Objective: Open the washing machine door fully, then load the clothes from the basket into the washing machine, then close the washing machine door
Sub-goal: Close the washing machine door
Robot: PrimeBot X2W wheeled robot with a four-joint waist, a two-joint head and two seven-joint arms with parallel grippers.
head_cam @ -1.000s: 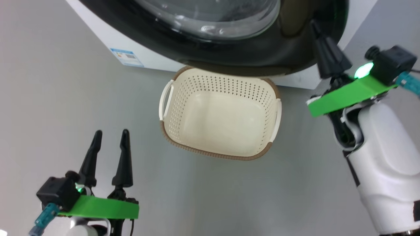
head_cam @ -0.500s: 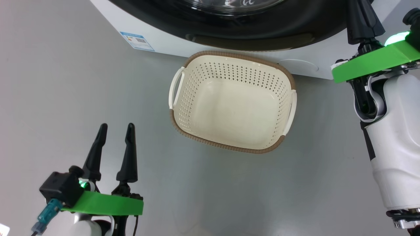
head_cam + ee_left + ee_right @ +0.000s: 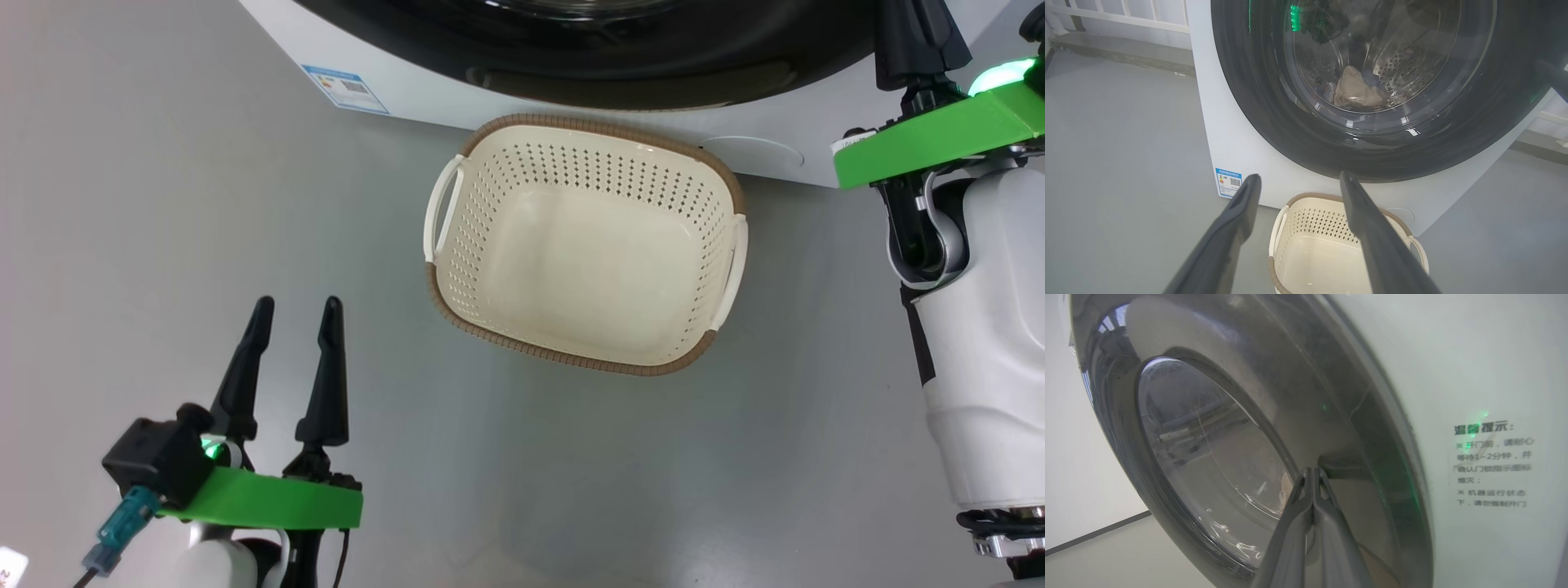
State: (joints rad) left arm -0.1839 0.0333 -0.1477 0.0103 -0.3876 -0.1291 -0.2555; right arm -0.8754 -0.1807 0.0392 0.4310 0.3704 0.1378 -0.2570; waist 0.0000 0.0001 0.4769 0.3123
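Right tool (image 3: 1312,471), pinched together, tip at the washing machine door (image 3: 1208,457); left tool (image 3: 297,304) spread wide.

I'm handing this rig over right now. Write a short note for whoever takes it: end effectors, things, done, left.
Left end effector: open, empty, hovering left of the basket.
Right end effector: shut, tips at the edge recess of the washing machine door.
Basket empty on the floor; clothes lie in the drum.
Done: loading. Left: confirm the door is latched; it looks closed.
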